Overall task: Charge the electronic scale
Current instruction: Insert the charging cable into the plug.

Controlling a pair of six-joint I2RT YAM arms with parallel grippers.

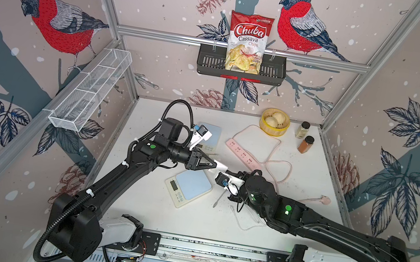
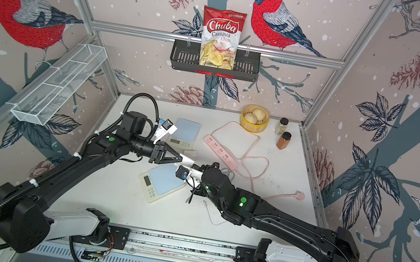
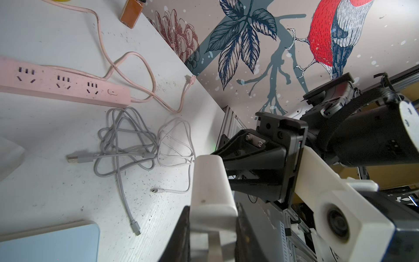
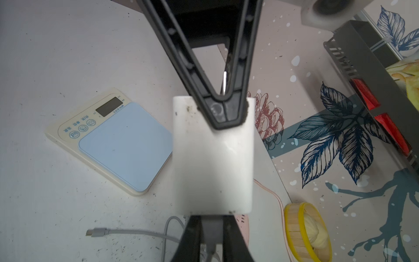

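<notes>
A: Your left end effector (image 1: 214, 164) pinches a white adapter (image 1: 221, 166) by one end, held above the surface (image 1: 148, 208).

B: Your right end effector (image 4: 212, 220) meets the adapter's other end with its fingers nearly together. What sits between them cannot be made out.

A: Just below and in front of them, the electronic scale (image 1: 193, 185) lies flat. Its long axis runs diagonally, display end toward your front left and blue platform toward the back right.

B: A second scale (image 1: 211, 135) sits behind your left arm. A grey cable (image 3: 85, 158) and a white cable (image 3: 156, 190) lie loose near the pink power strip (image 1: 242, 154).
</notes>
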